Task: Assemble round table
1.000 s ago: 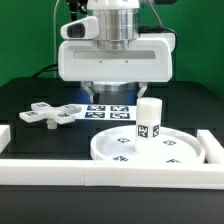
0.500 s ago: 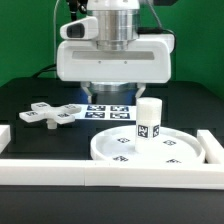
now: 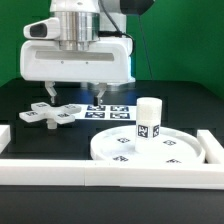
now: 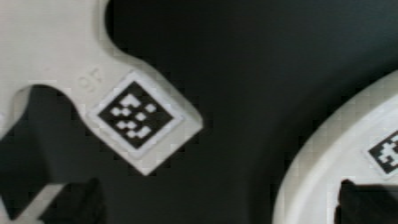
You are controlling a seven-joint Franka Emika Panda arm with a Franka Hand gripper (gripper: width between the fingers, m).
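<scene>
The large round disc (image 3: 150, 150) lies flat at the front, toward the exterior view's right. The short cylinder leg (image 3: 148, 120) stands upright on it. The cross-shaped foot piece (image 3: 50, 113) lies on the black table toward the exterior view's left. My gripper (image 3: 75, 92) hangs open and empty just above and behind the foot piece, apart from it. In the wrist view, one tagged arm of the foot piece (image 4: 134, 115) shows, with the disc's rim (image 4: 347, 150) to the side. My gripper (image 4: 199, 208) is open over bare black table.
The marker board (image 3: 112, 112) lies behind the disc. Long white border bars run along the front (image 3: 100, 172) and at both sides (image 3: 212, 145). The table is black with a green backdrop behind.
My gripper has moved toward the exterior view's left, from above the marker board behind the leg to above the foot piece. The parts have not moved.
</scene>
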